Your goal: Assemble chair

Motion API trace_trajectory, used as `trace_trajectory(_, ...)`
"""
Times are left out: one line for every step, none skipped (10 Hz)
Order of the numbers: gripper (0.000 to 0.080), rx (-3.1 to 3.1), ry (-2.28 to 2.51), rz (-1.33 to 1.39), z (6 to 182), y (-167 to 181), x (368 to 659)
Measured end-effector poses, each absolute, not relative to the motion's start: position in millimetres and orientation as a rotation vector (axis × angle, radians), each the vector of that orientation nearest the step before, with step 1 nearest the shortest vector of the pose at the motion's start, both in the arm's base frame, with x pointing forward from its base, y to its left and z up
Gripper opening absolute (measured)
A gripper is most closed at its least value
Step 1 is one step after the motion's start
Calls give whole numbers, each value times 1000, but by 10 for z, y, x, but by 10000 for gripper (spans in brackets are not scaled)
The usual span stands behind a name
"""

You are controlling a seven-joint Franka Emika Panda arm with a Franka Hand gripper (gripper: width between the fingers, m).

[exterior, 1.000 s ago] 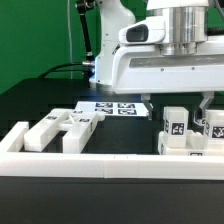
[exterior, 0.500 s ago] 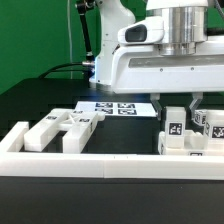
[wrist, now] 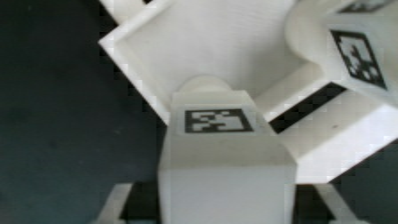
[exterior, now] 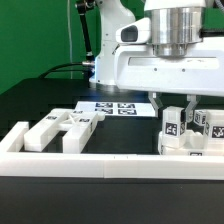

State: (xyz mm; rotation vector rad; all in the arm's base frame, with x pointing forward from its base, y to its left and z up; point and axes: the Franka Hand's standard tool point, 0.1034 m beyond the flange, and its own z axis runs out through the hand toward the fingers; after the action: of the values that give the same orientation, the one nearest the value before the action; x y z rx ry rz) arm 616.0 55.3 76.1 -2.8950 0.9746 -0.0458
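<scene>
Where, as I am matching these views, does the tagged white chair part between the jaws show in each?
Exterior view: chair part, low on the exterior view's right, under the gripper.
Wrist view: it fills the centre.
Shared landmark: the neighbouring tagged part beside it.

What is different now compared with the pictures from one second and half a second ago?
The hand closed: wide open a second ago, it now grips the upright tagged part on the exterior view's right. That part is not lifted. The loose parts on that view's left, the marker board and the rail stayed put.
</scene>
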Motion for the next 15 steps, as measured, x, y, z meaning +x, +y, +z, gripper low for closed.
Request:
trace_trajectory(291, -2827, 1144, -36, 758, 544, 6157)
trace_trajectory(291, -2778, 1252, -29, 757, 538, 6156)
trace_trajectory(291, -2706, 1402, -21, 754, 536, 6154)
trace_trajectory(291, -2619, 1561, -12, 751, 545, 6149)
trace_trajectory(291, -2544, 1684, -5, 751, 554, 6145)
trace_trajectory(291, -2486, 1768, 0, 751, 553, 6146)
trace_trajectory(291, -2443, 1827, 3, 751, 553, 6147)
trace_trajectory(291, -2371, 1919, 9, 750, 551, 6147)
trace_trajectory(291, -2347, 1949, 10, 749, 549, 6147)
trace_trajectory(291, -2348, 1947, 10, 750, 549, 6147)
trace_trajectory(291, -2360, 1933, 8, 750, 549, 6148)
trace_trajectory(291, -2390, 1895, 6, 750, 551, 6148)
trace_trajectory(469, -2396, 1887, 6, 750, 556, 6148)
trace_trajectory(469, -2489, 1769, -3, 758, 571, 6149)
trace_trajectory(607, -2595, 1605, -18, 764, 586, 6156)
